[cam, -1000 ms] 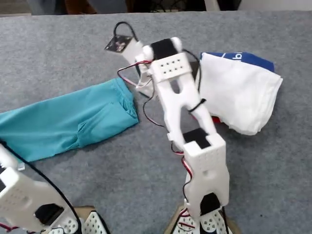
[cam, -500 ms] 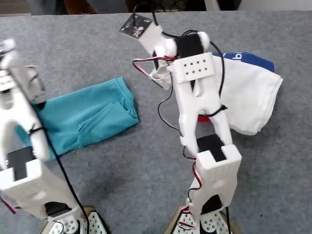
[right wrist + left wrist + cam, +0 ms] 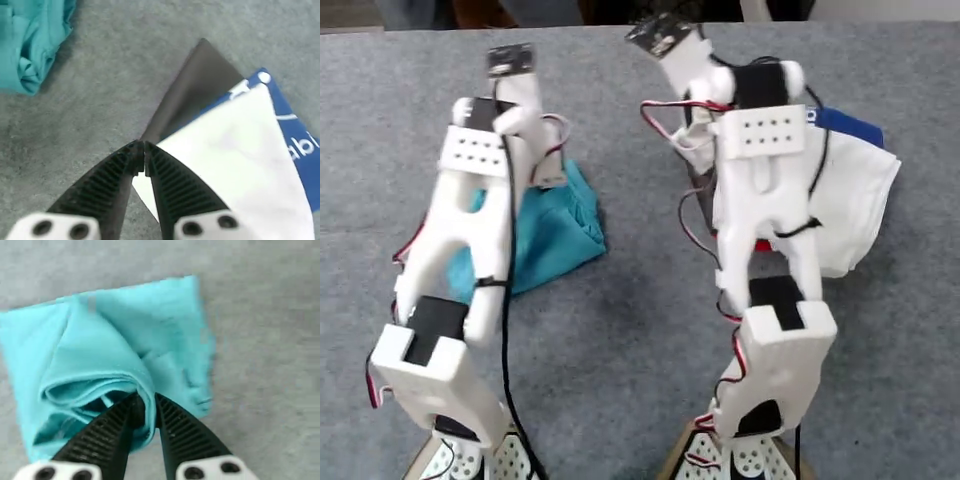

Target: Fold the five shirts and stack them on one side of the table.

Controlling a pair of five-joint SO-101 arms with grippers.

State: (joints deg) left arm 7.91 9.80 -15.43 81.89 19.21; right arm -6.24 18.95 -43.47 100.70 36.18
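The high camera hangs above the table (image 3: pixel 620 330) and looks down from the arms' base side, taking in the teal shirt (image 3: pixel 560 235) and the white shirt (image 3: pixel 850 200). The left wrist camera peers along the left gripper (image 3: pixel 145 407), close onto the teal shirt. The right wrist camera looks past the right gripper (image 3: pixel 144 152) from farther off, sharing the white shirt with the high view and the teal shirt's edge with both others.

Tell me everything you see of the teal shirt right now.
The teal shirt is soft, thin fabric, partly folded into a rumpled bundle with layered, rolled edges. It lies on the grey table, apart from the white shirt. The left gripper pinches one fold; in the high view that arm hides part of it.
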